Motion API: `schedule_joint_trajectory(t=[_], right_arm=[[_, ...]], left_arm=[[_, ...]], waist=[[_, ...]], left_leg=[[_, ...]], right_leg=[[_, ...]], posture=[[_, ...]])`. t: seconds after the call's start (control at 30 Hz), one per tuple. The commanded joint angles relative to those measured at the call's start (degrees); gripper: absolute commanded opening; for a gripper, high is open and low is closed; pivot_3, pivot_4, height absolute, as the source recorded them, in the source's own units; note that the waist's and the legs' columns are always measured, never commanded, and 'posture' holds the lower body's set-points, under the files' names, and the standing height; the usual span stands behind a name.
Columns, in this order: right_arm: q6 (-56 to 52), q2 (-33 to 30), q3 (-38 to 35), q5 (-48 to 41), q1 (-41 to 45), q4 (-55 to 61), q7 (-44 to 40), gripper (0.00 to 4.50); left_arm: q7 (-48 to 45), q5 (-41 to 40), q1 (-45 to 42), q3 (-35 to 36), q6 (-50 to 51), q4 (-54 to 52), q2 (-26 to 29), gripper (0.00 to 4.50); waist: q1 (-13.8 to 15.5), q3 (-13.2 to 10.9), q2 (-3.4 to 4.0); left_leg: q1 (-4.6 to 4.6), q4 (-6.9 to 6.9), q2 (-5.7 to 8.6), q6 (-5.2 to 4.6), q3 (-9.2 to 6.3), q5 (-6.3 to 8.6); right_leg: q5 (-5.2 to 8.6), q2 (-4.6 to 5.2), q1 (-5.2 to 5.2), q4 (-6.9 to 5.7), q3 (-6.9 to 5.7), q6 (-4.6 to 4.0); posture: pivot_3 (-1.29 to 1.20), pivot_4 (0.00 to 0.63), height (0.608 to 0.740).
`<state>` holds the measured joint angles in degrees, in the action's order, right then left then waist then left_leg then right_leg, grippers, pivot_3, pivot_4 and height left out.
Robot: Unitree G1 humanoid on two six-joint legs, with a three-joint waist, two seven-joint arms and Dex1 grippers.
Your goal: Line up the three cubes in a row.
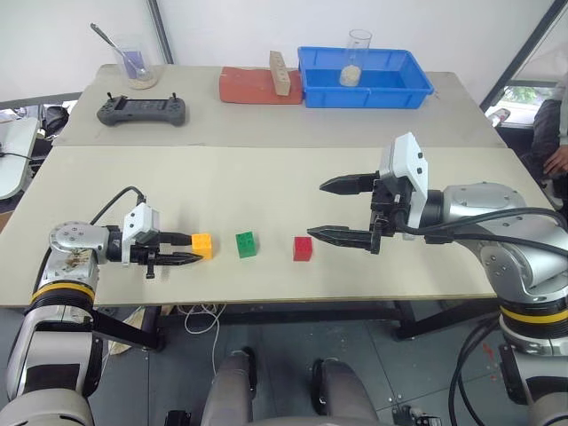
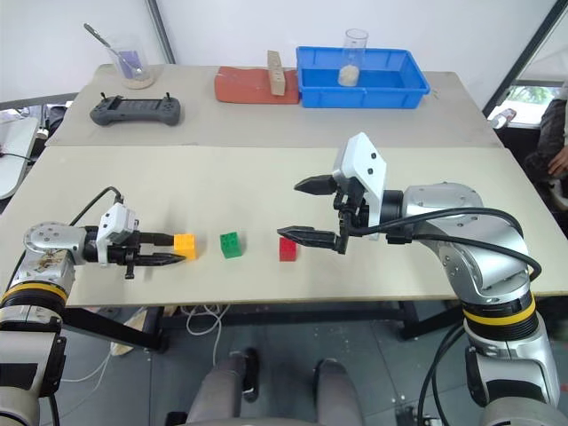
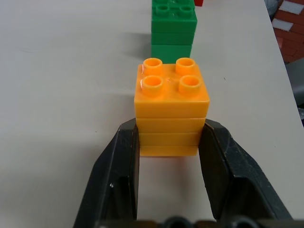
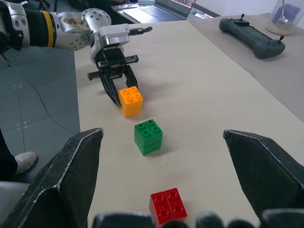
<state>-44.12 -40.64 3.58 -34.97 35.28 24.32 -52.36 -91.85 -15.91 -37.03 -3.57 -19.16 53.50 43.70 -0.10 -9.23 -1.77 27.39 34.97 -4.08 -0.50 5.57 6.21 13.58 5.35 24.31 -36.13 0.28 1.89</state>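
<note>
Yellow cube (image 1: 201,245): sits on the table (image 1: 266,191) near its front edge, at the left end of the three cubes; studs up.
Green cube (image 1: 246,244): on the table just right of the yellow cube, a small gap between them.
Red cube (image 1: 303,248): on the table right of the green cube, a wider gap; it ends the row on the right.
Row: all three cubes lie roughly in one line along the table's front edge.
Left gripper (image 1: 189,250): low over the table, pointing right; its fingers (image 3: 122,166) are clamped on the yellow cube's two sides, at the cube's near end.
Right gripper (image 1: 330,209): above the table, pointing left, its fingers spread wide apart and holding nothing; the lower fingertip hangs just right of the red cube, not touching it.
Far side of table: a black game controller (image 1: 142,111), a glass bowl with a spoon (image 1: 133,62), a red pad (image 1: 259,86) with a wooden block (image 1: 280,73) on it, and a blue tray (image 1: 364,77) holding a clear cup (image 1: 358,49).
</note>
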Motion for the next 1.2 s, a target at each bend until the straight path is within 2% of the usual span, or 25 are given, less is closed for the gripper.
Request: schedule_joint_trajectory(t=[0.03, 0.23, 0.43, 0.53, 0.6, 0.73, 0.8, 1.0, 1.2], right_arm=[[1.2, -0.1, -0.8, -0.1, 1.2, 1.5, 0.0, 4.50], [1.5, 0.0, -0.6, 0.1, 1.5, 0.8, -0.5, 4.50], [1.9, -0.1, -0.5, 0.6, 1.1, 0.6, -0.6, 4.50], [2.0, -1.1, -1.7, 0.6, -0.1, 0.9, -0.9, 4.50], [2.2, -2.4, -3.2, 0.7, -1.6, 0.9, -1.1, 4.50], [4.9, -5.5, -5.7, 2.5, -4.9, -1.2, -2.2, 4.50], [5.8, -6.7, -6.6, 3.1, -5.9, -2.5, -2.4, 4.50], [8.0, -8.6, -7.5, 4.3, -6.7, -5.0, -3.4, 4.50], [8.6, -8.2, -7.2, 4.8, -6.4, -5.6, -3.1, 4.50]], left_arm=[[-0.7, 0.8, -0.4, 0.8, -2.5, 1.6, 0.5, 1.78], [-0.2, 2.5, -1.9, 2.0, -4.0, 4.5, -0.4, 4.47], [0.3, 3.2, -3.0, 3.5, -3.4, 5.1, 0.6, 4.47], [-0.6, 0.9, -2.1, 3.7, 2.5, -0.6, 3.2, 4.47], [-0.7, -1.0, -1.1, 2.6, 10.4, -8.4, 7.0, 4.47], [-0.2, -3.2, -3.1, 4.6, 28.4, -22.7, 13.1, 4.47], [0.5, -4.2, -3.1, 5.4, 33.5, -28.3, 15.6, 4.47], [9.1, -1.2, -2.6, 8.6, 29.2, -29.5, 14.4, 4.47], [10.0, 0.8, -3.7, 7.3, 25.2, -25.9, 13.1, 4.47]], waist=[[0.0, 0.0, 0.00], [0.0, 0.0, 0.00], [0.1, 0.0, 0.00], [0.0, 0.0, -0.01], [0.0, 0.0, -0.06], [0.1, -0.1, -0.09], [0.1, -0.1, -0.09], [0.0, 0.0, -0.06], [-0.1, 0.0, -0.07]], left_leg=[[0.00, 0.00, 0.00, 0.00, 0.00, 0.00], [0.00, 0.00, 0.00, 0.00, 0.00, 0.00], [0.00, 0.00, 0.00, 0.00, 0.00, 0.00], [0.00, 0.01, -0.01, 0.00, 0.00, 0.00], [0.02, 0.01, -0.03, 0.00, 0.00, 0.00], [0.05, 0.00, -0.05, 0.01, 0.00, 0.00], [0.03, 0.01, -0.02, 0.02, 0.01, 0.01], [-0.03, -0.01, -0.04, 0.00, 0.01, 0.00], [-0.02, 0.01, -0.06, 0.00, 0.02, 0.00]], right_leg=[[0.00, 0.00, 0.00, 0.00, 0.00, -0.01], [-0.01, -0.01, 0.01, -0.02, 0.00, 0.02], [-0.01, -0.01, 0.00, -0.02, -0.01, 0.02], [-0.02, -0.02, 0.01, -0.03, -0.01, 0.04], [-0.02, -0.02, 0.01, -0.03, -0.02, 0.04], [0.09, -0.02, 0.01, -0.01, -0.02, -0.14], [0.11, 0.00, 0.00, 0.00, -0.02, -0.14], [0.13, -0.04, 0.00, -0.06, 0.00, -0.16], [0.08, -0.09, 0.01, -0.07, 0.02, -0.05]], posture=[[0.00, 0.150, 0.740], [0.00, 0.150, 0.740], [0.00, 0.150, 0.740], [0.00, 0.150, 0.740], [0.00, 0.150, 0.740], [0.00, 0.150, 0.740], [0.00, 0.150, 0.740], [0.00, 0.150, 0.740], [0.00, 0.150, 0.740]])
